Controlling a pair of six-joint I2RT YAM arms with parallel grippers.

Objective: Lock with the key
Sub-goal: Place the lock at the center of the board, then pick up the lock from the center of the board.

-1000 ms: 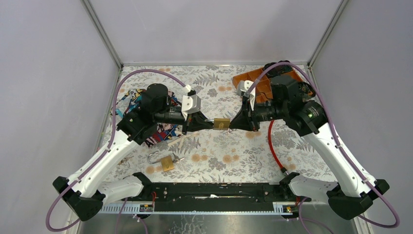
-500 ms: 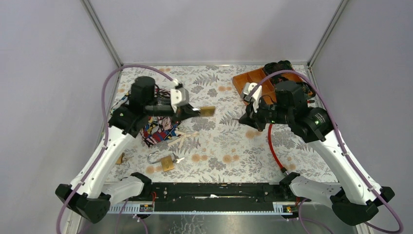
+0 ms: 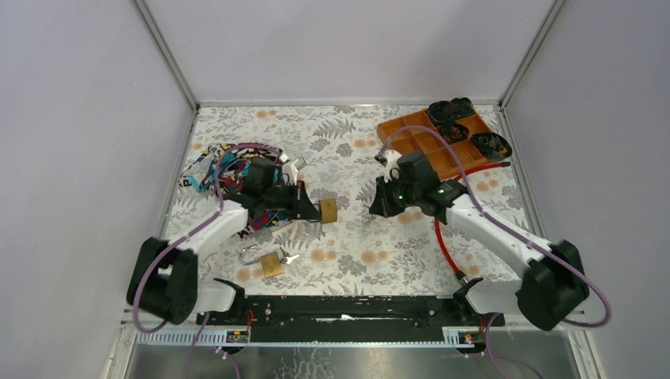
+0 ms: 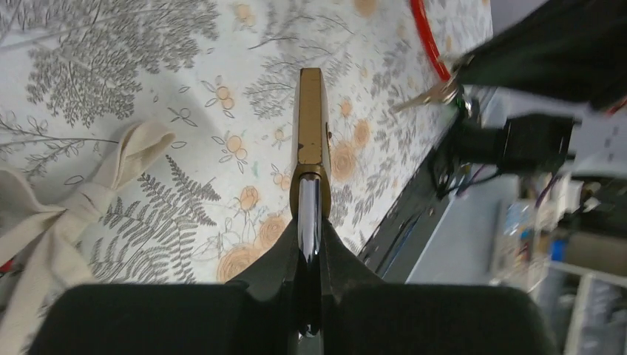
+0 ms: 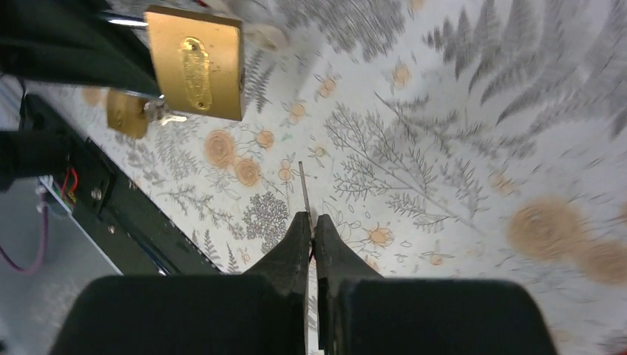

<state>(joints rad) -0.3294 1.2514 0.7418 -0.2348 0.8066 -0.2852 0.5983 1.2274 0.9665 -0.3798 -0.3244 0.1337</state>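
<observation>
- Left gripper (image 4: 309, 235) clamps the padlock (image 4: 311, 118) by its shackle (image 4: 309, 203), low over the table (image 3: 355, 241), left of centre; the body may swing.
- Right gripper (image 5: 310, 225) pinches the key (image 5: 304, 181), apparently shallowly, well apart; it could twist on insertion.

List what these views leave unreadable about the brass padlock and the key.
Keyhole of the held brass padlock: edge-on in left wrist view, only its face in right wrist view.
Its steel shackle: covered by the left gripper, so latched or open is unclear.
The thin metal key: head buried in the right gripper, teeth edge-on in right wrist view.
</observation>
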